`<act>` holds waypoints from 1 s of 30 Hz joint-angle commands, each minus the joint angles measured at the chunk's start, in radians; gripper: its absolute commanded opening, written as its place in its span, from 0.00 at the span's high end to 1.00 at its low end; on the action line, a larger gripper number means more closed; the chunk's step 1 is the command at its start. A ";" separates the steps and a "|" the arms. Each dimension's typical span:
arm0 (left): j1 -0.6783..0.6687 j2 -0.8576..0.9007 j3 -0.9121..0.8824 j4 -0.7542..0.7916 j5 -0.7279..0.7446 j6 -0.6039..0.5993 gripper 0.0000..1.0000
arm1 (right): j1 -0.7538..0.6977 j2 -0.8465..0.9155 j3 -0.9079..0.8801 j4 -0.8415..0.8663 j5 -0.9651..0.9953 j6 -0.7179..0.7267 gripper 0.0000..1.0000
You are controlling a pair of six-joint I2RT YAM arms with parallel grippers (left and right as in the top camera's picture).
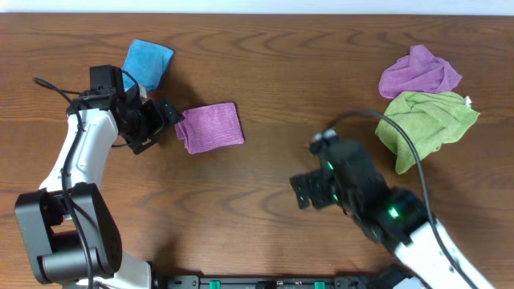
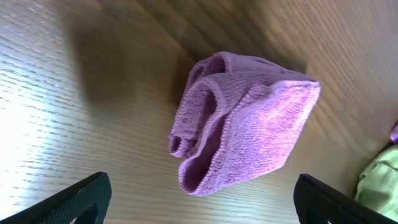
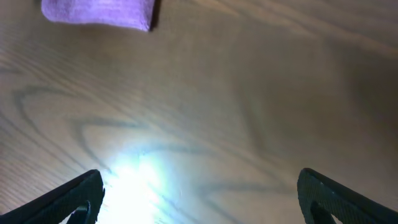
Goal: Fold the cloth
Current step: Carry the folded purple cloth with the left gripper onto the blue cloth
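A purple cloth [image 1: 211,126] lies folded into a small rectangle on the wooden table, left of centre. In the left wrist view the folded cloth [image 2: 249,127] shows its layered open edge toward the camera. My left gripper [image 1: 161,122] is open and empty just left of it, its fingers [image 2: 199,205] wide apart, not touching. My right gripper [image 1: 309,191] is open and empty over bare table at centre right; its fingers [image 3: 199,199] are spread wide. The purple cloth [image 3: 99,12] shows at the top left of the right wrist view.
A folded blue cloth [image 1: 148,63] lies at the back left, behind the left arm. A crumpled purple cloth [image 1: 419,72] and a crumpled green cloth [image 1: 426,122] lie at the back right. The green cloth's edge shows in the left wrist view [image 2: 380,183].
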 commanded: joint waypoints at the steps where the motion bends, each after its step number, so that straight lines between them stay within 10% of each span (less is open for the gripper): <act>1: 0.001 -0.014 -0.010 0.000 0.048 -0.004 0.05 | -0.008 -0.102 -0.103 0.000 0.022 0.100 0.01; 11: 0.000 -0.014 -0.090 0.023 0.081 -0.009 0.05 | -0.008 -0.380 -0.303 -0.002 0.028 0.208 0.01; 30: -0.136 -0.011 -0.214 0.338 0.014 -0.181 0.05 | -0.008 -0.383 -0.303 -0.002 -0.069 0.241 0.01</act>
